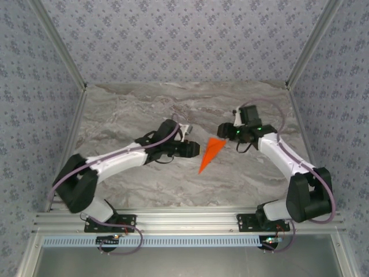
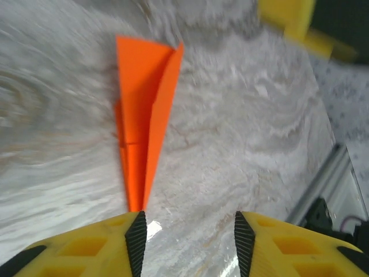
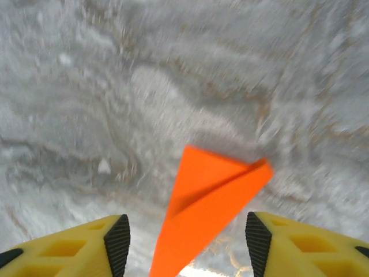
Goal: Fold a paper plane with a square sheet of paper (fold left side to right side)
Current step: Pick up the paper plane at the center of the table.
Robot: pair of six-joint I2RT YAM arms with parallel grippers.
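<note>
The orange-red sheet of paper lies folded into a slim paper plane (image 1: 211,153) on the grey marbled table (image 1: 144,109), its point toward the near edge. My left gripper (image 1: 195,149) hovers just left of it, and my right gripper (image 1: 226,131) is just beyond its wide end. In the left wrist view the paper plane (image 2: 145,109) stretches away from my left gripper (image 2: 187,234), its point next to the left finger (image 2: 136,236); the jaws are open with only table between them. In the right wrist view the paper plane (image 3: 210,199) lies on the table under my open right gripper (image 3: 184,236), clear of both pads.
Patterned walls and metal posts close in the table on three sides. An aluminium rail (image 1: 184,219) runs along the near edge by the arm bases. In the left wrist view the yellow right gripper (image 2: 288,17) shows blurred beyond the plane, and the rail (image 2: 331,184) at the right.
</note>
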